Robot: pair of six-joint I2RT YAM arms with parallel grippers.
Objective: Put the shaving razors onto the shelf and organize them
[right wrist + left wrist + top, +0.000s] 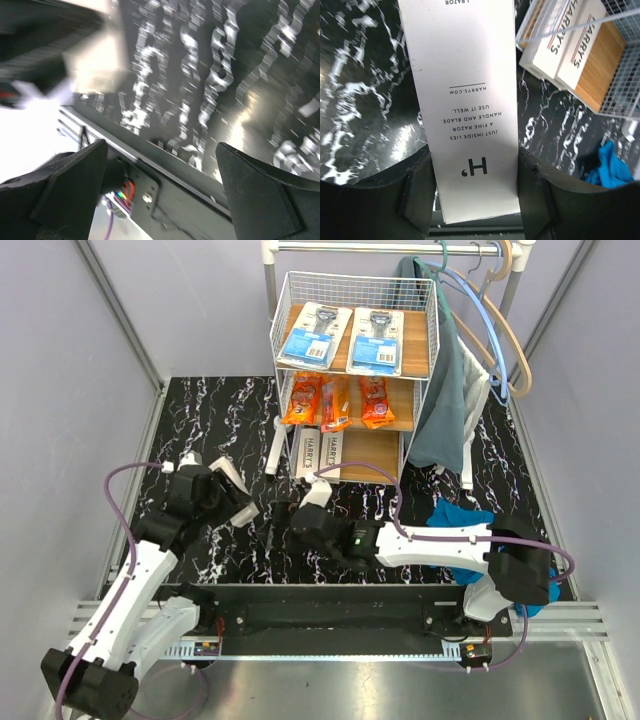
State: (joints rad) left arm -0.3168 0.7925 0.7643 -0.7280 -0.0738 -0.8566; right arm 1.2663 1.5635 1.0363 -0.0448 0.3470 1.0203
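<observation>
Fig. — L arm w/ carton, R arm moving, shelf part-filled.

**Risks.** The held HARRY'S box (470,100) is gripped near one end only, so most of its length overhangs the fingers (415,195); a pivot or slip in the grasp is judged likely if the arm is swung fast. The free end could be caught on the wire-mesh side or frame of the shelf (356,285) during insertion. The two shelved HARRY'S boxes (322,452) could be pushed askew, as the bare part of the bottom board (372,452) lies to their right. A white foot of the clothes rack, just outside the shelf's left frame, could be knocked on approach. The right gripper (305,515) sits near the path to the shelf front, so arm-to-arm contact is possible.

**Grasp state.** The left gripper (477,192) is clenched on the held box; both fingers are pressed to its long edges, w/ the printed face toward the wrist cam. The right gripper is spread and nothing is seen between its fingers; the wrist view is blurred, so detail is limited.

**Position.** In the top view the held box is carried above the table (200,420), left of and well short of the shelf; its far end is pointed to the back left, away from the shelf. Elsewhere, the blister cards (345,335) are laid on the top board and the orange bags (338,400) on the middle one; the bottom tier is judged the dest. for this carton, beside its like.
</observation>
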